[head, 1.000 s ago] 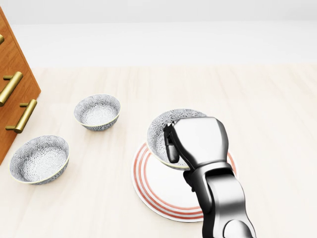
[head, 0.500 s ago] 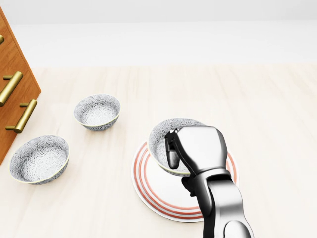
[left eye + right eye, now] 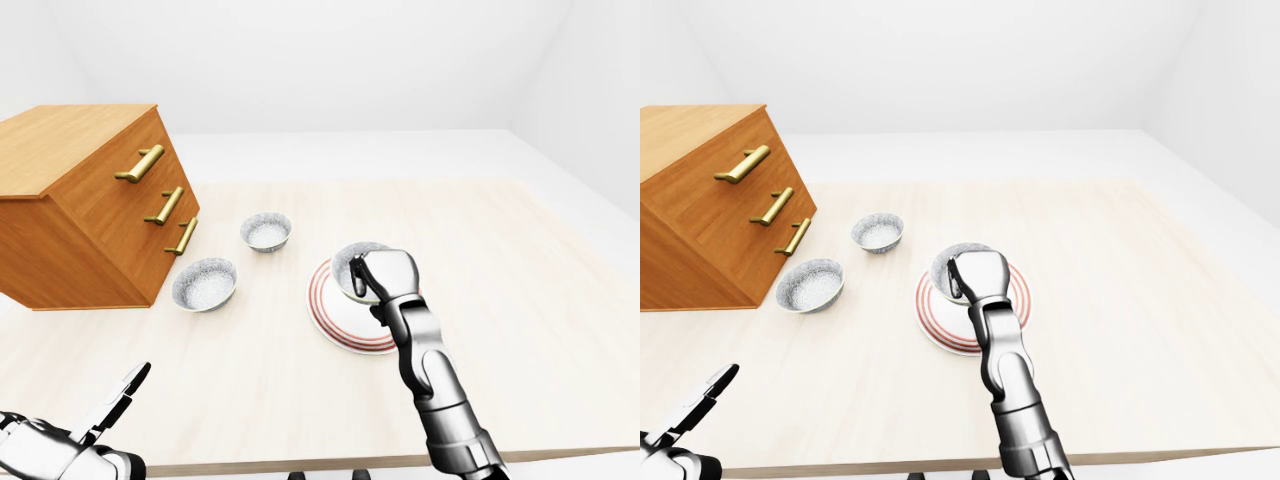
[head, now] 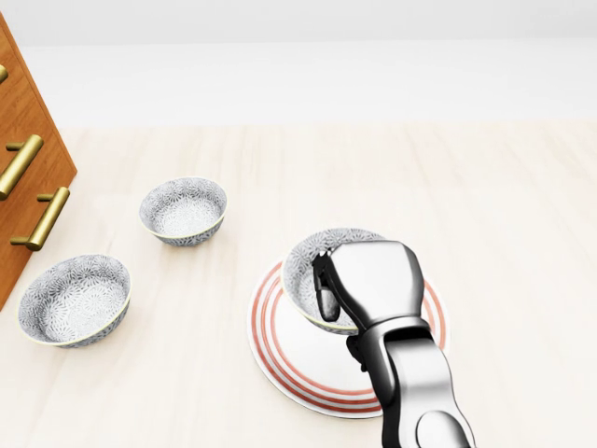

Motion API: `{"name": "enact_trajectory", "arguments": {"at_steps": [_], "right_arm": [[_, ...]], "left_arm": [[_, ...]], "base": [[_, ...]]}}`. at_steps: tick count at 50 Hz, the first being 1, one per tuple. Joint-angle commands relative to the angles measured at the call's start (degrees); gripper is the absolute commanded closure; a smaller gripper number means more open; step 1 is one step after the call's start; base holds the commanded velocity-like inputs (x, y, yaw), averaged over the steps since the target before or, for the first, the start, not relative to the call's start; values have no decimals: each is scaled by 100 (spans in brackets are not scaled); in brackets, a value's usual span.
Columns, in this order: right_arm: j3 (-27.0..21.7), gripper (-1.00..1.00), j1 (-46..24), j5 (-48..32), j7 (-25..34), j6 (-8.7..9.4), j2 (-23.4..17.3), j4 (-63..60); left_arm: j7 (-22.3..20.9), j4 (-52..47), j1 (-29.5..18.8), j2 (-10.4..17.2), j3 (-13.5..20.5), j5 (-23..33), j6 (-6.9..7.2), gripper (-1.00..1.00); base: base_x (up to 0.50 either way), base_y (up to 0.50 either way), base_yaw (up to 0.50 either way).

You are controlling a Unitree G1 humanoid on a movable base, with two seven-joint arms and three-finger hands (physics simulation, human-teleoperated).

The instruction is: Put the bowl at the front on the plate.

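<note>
**Figure.** A pale wooden bench (image 3: 520, 300) is being shown spanning the scene, and everything else is being carried on it. At its far left a wooden drawer chest (image 3: 80, 200) is being seen, with its three brass handles (image 3: 140, 163) being turned toward the right. Near the middle of the bench a white plate (image 4: 280, 364) with red rings round its rim is being shown lying flat. Over the far left part of this plate the patterned task bowl (image 4: 303, 269) is being held upright and is being gripped at the right side of its rim. Whether its base is touching the plate cannot be told. Two matching bowls are being shown standing to the left of the plate, well apart from it. These are the farther bowl (image 4: 183, 210) and the nearer bowl (image 4: 75, 301), the latter being placed near the chest. The right hand (image 4: 368, 280) is being shown clamped on the task bowl, with one dark finger (image 4: 325, 291) being hooked over the rim. The left hand (image 3: 60, 455) is being held low at the near left edge of the left-eye view. Its fingers (image 3: 125, 388) are being stretched out open, and nothing is being grasped.
</note>
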Motion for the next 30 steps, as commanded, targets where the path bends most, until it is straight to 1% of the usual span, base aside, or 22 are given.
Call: {"name": "enact_trajectory", "arguments": {"at_steps": [1,5,13,21,30], "right_arm": [[-53,100,-95,-65,-165,0,34,170],[-20,100,-55,-46,-163,0,44,180],[-61,100,-29,193,-371,0,-6,388],[-79,100,8,251,-416,0,-61,420],[-62,100,47,271,-476,0,-68,456]], "left_arm": [[-21,-181,16,-48,50,-191,0,-100],[-32,-233,24,-58,60,-190,0,-100],[-24,-188,7,-46,57,-174,0,-100],[22,-203,-3,-37,51,-183,0,-100],[-27,-258,17,-51,67,-201,0,-100]], "base": [[0,0,0],[0,0,0],[0,0,0],[0,0,0],[0,0,0]]}}
